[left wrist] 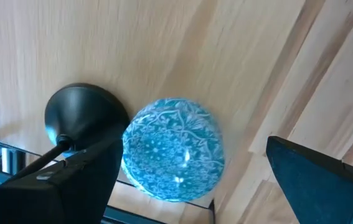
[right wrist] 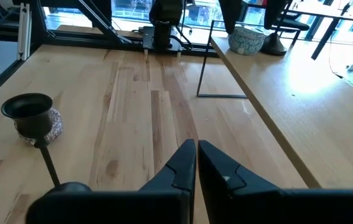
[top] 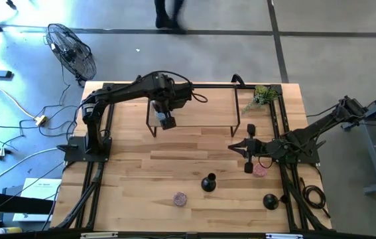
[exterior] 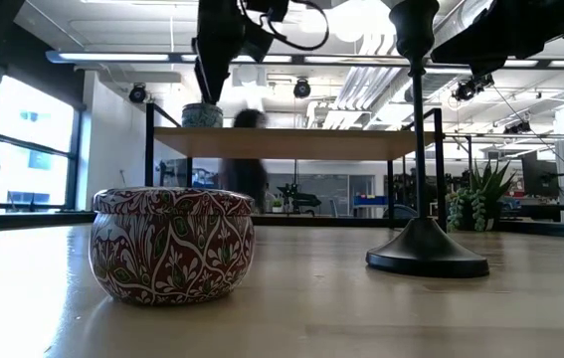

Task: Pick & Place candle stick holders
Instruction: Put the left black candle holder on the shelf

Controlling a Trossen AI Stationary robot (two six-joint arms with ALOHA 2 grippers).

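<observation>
Left hand [top: 167, 121] hovers over the raised shelf [top: 194, 99] at the back of the worktop [top: 134, 172], fingers spread wide above a blue patterned tin [left wrist: 173, 149]; one black candle holder [left wrist: 84, 115] stands on the shelf touching that tin. Right hand [top: 249, 156] hovers well above the worktop at the right side, fingers pressed together, holding nothing. Two more candle holders stand on the front worktop, one at centre [top: 208, 182], one near the right corner [top: 270, 200]. Patterned tin [top: 180, 198] sits front centre, another [top: 260, 170] just beside the right hand.
</observation>
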